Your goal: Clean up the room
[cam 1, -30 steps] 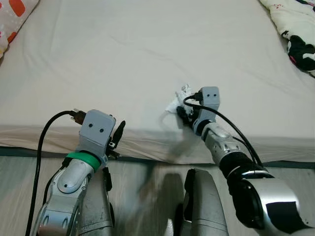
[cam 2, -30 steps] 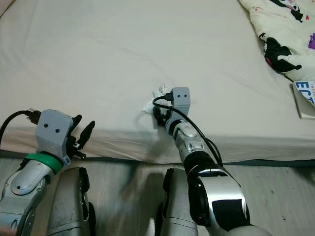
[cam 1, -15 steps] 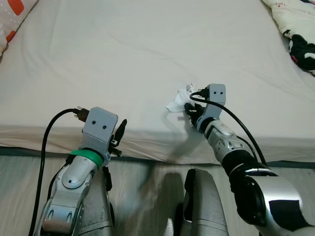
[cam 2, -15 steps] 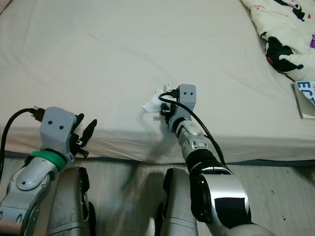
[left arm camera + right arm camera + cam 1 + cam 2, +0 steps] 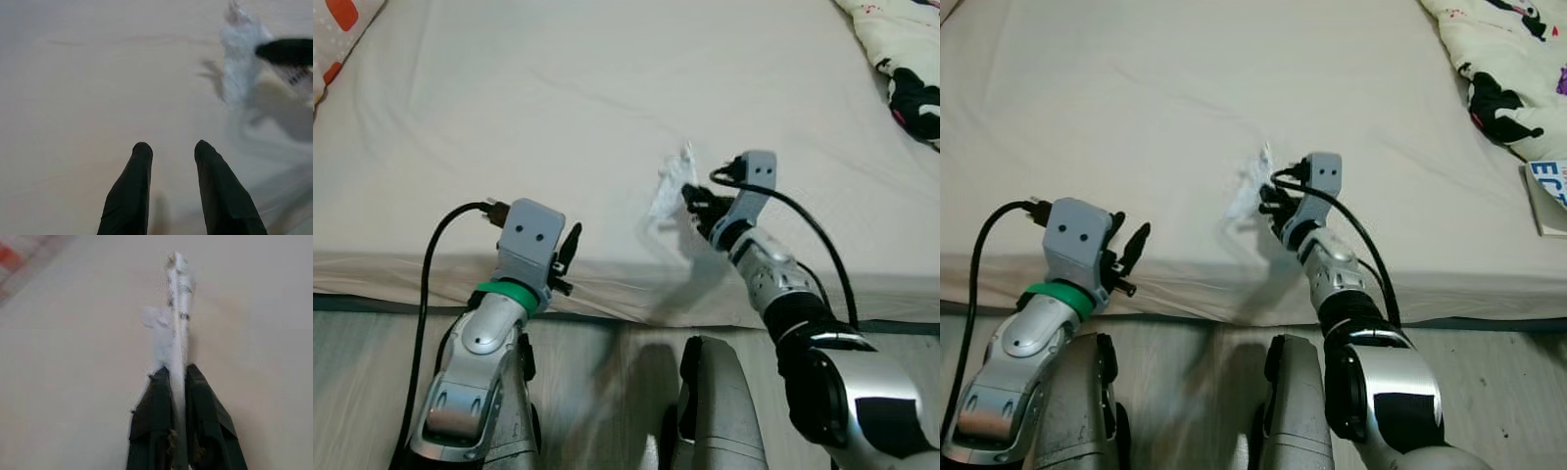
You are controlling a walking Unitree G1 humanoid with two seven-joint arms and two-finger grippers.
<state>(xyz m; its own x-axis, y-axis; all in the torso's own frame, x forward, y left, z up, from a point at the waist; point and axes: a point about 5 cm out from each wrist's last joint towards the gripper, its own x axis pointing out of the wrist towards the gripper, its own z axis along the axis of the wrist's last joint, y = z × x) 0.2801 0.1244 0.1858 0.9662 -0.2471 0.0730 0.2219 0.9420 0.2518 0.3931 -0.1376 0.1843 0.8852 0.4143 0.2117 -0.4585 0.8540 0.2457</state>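
The wide bed with its smooth cream fitted sheet (image 5: 558, 108) is the landmark. Near the bed's front edge, the right gripper (image 5: 697, 206) pinches a crumpled white paper scrap (image 5: 674, 182) between pressed fingers, lifted off the sheet, likely for disposal. The left gripper (image 5: 566, 257), fingers slightly spread and empty, waits at that same edge.

A cream bed (image 5: 1136, 108) — patterned blanket (image 5: 1503, 69) at its far right corner, book (image 5: 1549, 196) beside it, wooden floor (image 5: 1508, 392) below.
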